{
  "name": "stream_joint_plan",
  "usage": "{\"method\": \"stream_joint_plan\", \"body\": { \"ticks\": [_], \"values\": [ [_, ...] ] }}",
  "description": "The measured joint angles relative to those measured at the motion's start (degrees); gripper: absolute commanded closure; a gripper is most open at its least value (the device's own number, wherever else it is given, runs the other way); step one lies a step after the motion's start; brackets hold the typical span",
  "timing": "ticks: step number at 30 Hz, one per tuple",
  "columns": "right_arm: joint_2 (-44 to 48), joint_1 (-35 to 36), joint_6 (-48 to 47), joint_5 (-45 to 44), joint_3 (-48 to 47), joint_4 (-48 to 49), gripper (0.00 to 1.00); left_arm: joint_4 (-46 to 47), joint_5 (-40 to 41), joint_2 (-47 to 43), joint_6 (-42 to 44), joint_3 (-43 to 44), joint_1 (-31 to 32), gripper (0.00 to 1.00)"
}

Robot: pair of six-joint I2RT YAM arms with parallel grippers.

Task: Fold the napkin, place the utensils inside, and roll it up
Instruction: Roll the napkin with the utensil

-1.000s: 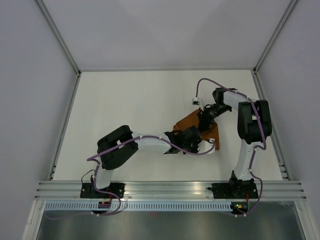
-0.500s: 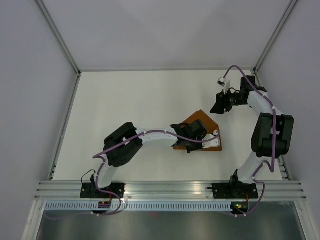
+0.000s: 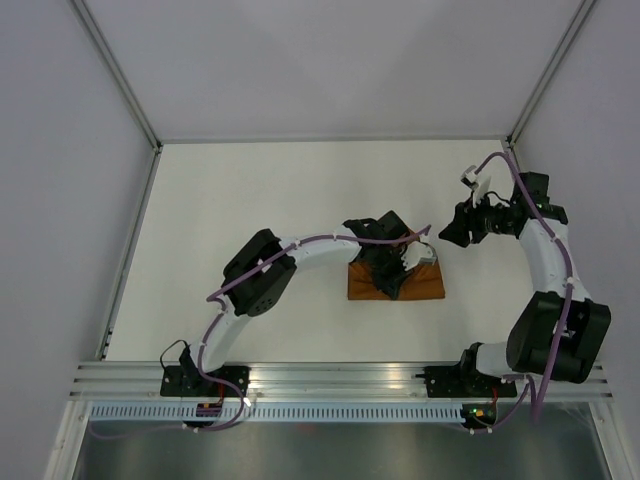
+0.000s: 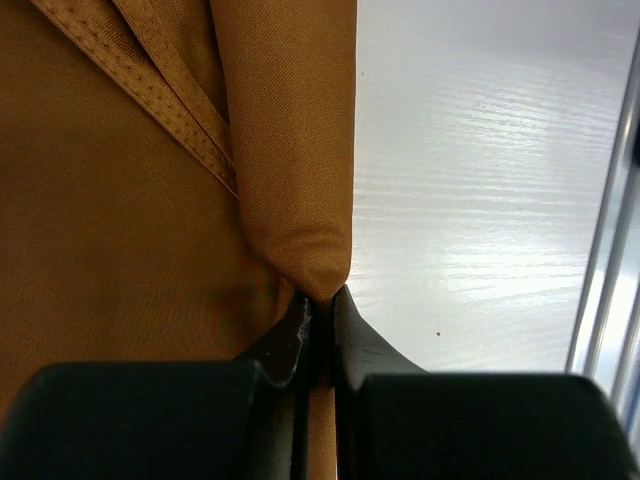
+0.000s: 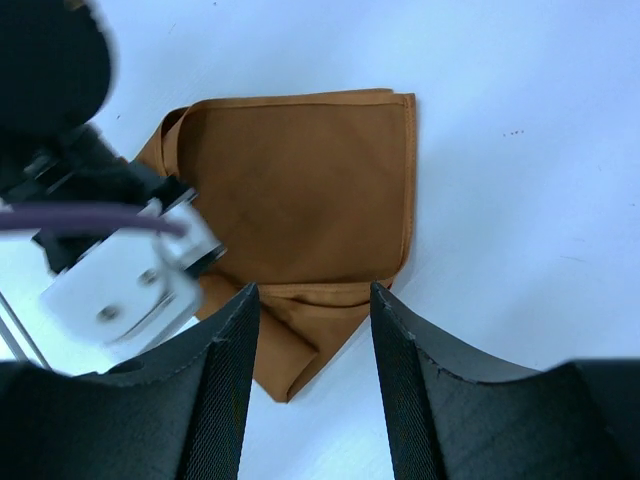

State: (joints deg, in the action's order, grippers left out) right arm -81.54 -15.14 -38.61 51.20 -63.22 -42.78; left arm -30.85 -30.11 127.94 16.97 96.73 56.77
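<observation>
Top external view: you are folding the napkin (image 3: pixel 425 288) with the left arm alone.
In the top external view, the right gripper (image 3: pixel 447 230), which was over the cloth a second ago, is now hanging just to its right. The cloth is lying on the table (image 3: pixel 250 200) with a straight front edge and a corner still pointing out at the back, under the left gripper (image 3: pixel 392 275). In the left wrist view, your fingers (image 4: pixel 292 335) are pinching a folded edge tight. In the right wrist view, the jaws are standing apart, holding nothing, looking down on the folded cloth. The knife is showing nowhere, so I am judging the fold nearly done and the utensil step still waiting.
</observation>
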Motion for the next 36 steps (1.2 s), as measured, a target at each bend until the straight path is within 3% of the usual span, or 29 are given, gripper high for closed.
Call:
{"method": "stream_joint_plan", "body": {
  "ticks": [10,15,22,28,36],
  "values": [
    [16.13,0.17,-16.15,-0.09,6.82,-14.05,0.44,-7.65,-10.86,6.60,-5.31,8.63,-4.55,0.97],
    [20.35,5.16,-23.12,-2.23,11.65,-18.91,0.40,-11.67,-14.51,9.27,-7.17,11.87,-6.47,0.97],
    [25.57,20.15,-20.76,-9.92,22.08,-9.99,0.36,-16.44,-16.79,12.33,-8.59,16.22,-7.48,0.97],
    [21.66,32.83,-16.83,-18.82,24.50,3.45,0.36,-18.40,-18.99,14.03,-9.75,17.99,-8.33,0.97],
    [17.14,40.54,-15.30,-27.39,29.44,15.28,0.38,-19.91,-21.33,14.95,-10.32,18.40,-9.40,0.96]
  ]
}}
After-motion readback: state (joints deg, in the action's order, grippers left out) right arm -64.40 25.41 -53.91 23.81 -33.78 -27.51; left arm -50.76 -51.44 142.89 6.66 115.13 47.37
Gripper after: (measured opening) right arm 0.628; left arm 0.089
